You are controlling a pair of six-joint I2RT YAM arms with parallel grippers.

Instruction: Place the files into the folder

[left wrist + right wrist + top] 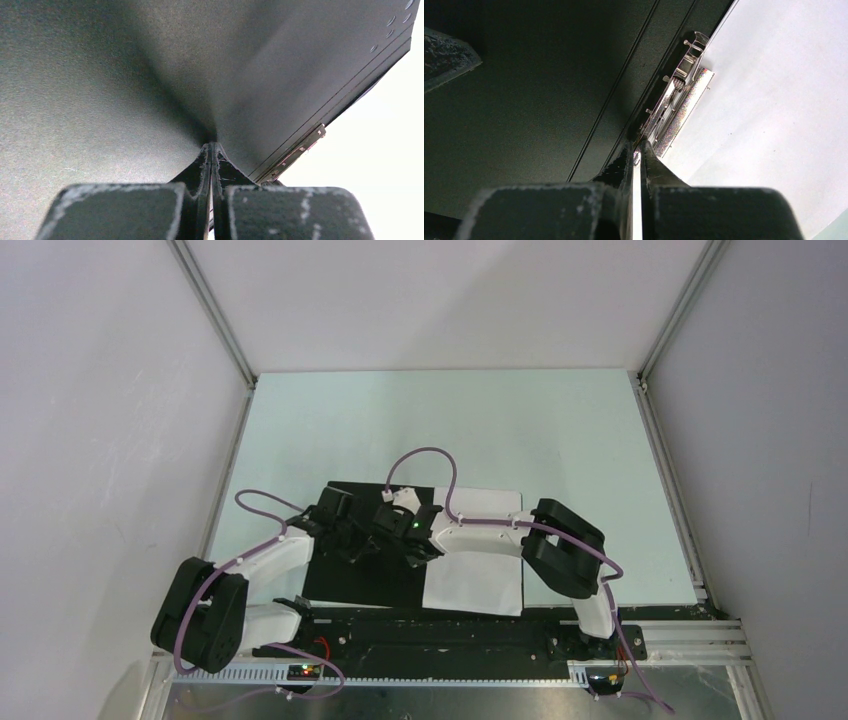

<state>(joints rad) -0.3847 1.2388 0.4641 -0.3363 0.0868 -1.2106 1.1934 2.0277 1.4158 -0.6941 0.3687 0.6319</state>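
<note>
Open folder (360, 585) lies flat on desk (500, 430), black inside up, files (475, 580) on its right half beside metal clip (676, 107); left pincer (212, 147) pressed together on the black leaf, right pincer (638, 147) pressed together at the clip

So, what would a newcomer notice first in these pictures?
An open folder, black inside up, lies in the near middle, white files on its right half. Both shut grippers meet over it: the left gripper over the black half, the right gripper at the metal spine clip.
</note>
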